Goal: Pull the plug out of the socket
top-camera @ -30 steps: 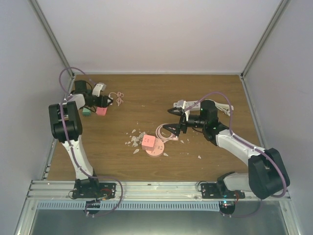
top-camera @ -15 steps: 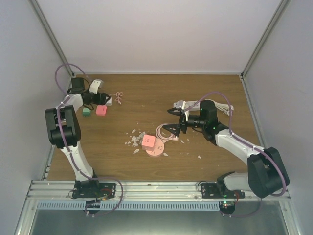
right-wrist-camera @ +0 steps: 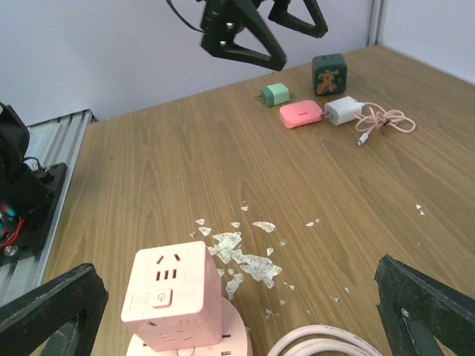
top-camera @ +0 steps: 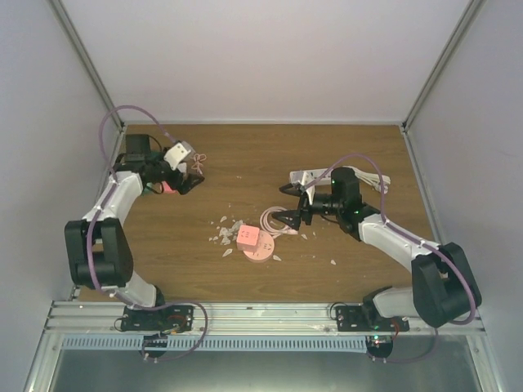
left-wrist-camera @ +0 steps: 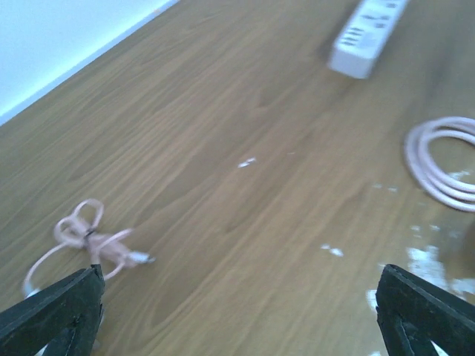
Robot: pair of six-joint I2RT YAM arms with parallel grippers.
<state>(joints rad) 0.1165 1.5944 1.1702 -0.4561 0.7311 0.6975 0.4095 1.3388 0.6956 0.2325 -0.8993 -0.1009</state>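
The pink cube socket (top-camera: 248,237) (right-wrist-camera: 172,297) stands on a round pink base (right-wrist-camera: 226,347) at mid-table; its top outlets are empty. Small plugs lie at the far left: a green one (right-wrist-camera: 277,93), a pink one (right-wrist-camera: 300,114), a white charger (right-wrist-camera: 343,111) with a pink cable (right-wrist-camera: 382,121) (left-wrist-camera: 89,237), and a dark green cube (right-wrist-camera: 329,73). My left gripper (top-camera: 189,175) (left-wrist-camera: 239,297) hangs open above the wood beside them, holding nothing. My right gripper (top-camera: 286,204) (right-wrist-camera: 236,297) stands open just right of the cube, not touching it.
White flakes (top-camera: 222,233) (right-wrist-camera: 241,252) are scattered left of the socket. A coiled pink cord (top-camera: 274,219) (left-wrist-camera: 445,159) lies next to the base. A white power strip (top-camera: 309,174) (left-wrist-camera: 367,33) sits behind the right gripper. Walls close in the table's left, back and right.
My left gripper has opened wide and lifted away from the plugs at the far left, swinging right. The right arm has hardly moved.
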